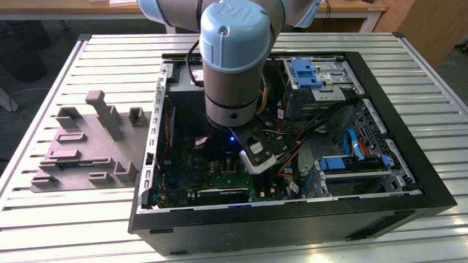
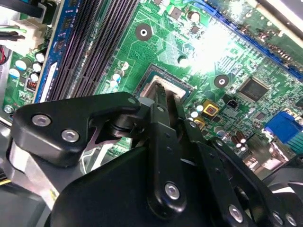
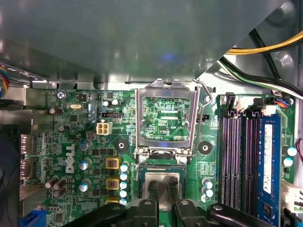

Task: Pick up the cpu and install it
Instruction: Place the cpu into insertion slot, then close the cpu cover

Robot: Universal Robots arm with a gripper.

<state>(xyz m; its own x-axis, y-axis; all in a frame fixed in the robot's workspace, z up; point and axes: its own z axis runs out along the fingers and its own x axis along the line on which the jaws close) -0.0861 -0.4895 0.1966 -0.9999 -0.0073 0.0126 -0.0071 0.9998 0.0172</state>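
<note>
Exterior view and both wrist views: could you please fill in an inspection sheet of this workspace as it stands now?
surface: slatted metal table carrying an open computer case.
job's things: cpu at the socket on the green motherboard; the socket's metal frame is flipped open.
clutter: grey fixture plate beside the case, on the exterior view's left.
grippers: gripper right at the cpu.
cables: yellow and black wires past the board's corner.
surroundings: wooden furniture behind the table.
</note>
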